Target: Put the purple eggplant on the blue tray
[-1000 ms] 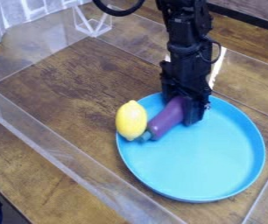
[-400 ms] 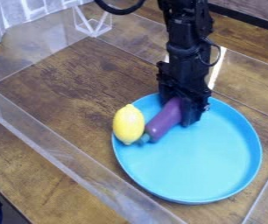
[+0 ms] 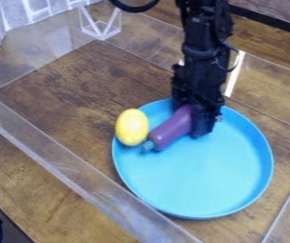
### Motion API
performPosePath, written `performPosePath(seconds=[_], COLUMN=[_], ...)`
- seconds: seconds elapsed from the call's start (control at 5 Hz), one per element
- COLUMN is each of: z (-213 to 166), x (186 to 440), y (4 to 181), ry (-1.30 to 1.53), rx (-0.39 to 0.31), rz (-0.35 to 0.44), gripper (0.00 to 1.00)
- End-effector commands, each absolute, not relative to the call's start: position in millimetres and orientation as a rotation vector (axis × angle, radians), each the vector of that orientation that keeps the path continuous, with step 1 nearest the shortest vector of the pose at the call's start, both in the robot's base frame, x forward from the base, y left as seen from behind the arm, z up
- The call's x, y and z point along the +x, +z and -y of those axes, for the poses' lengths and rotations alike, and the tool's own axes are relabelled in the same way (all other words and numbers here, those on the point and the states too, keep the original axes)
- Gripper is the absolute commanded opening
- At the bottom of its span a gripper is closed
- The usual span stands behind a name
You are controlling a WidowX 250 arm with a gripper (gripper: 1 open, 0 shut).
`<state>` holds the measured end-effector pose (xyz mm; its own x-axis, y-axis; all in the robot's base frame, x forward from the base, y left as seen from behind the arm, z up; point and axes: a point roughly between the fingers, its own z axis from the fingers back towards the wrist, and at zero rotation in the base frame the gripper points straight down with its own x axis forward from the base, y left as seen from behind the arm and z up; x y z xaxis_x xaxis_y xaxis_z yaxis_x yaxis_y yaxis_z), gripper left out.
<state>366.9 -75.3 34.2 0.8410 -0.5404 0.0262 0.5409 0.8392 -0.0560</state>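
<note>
Your end effector [image 3: 190, 106] sits over the plate's far edge, at the upper end of the eggplant [image 3: 171, 129]; you can't tell whether it's clamped, since the dark fingers blend together. The eggplant slants inside the plate [image 3: 192, 180] near its far-left rim. The lemon [image 3: 133, 126] is beside its stem, at the rim. Count: one eggplant, one lemon, one plate.

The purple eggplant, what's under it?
The blue tray is under the purple eggplant. The bit of tray right beneath it is covered, so I can't see that.
</note>
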Motion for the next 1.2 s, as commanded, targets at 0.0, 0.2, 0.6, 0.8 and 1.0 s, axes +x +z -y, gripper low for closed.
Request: performPosePath(seconds=[0.0,0.2,0.6,0.8,1.0], z=[108,133,150,155,157], x=[371,362,353,356,360], y=[52.4,49.1,49.1,45.1,37.6], ry=[-0.706,-0.774,-0.822,-0.83,-0.828], rx=[-0.061,-0.076,-0.092,-0.1,-0.105], rz=[0.069,0.058,0.046,0.048,0.044], gripper=[0.0,0.0,0.0,1.0,1.0])
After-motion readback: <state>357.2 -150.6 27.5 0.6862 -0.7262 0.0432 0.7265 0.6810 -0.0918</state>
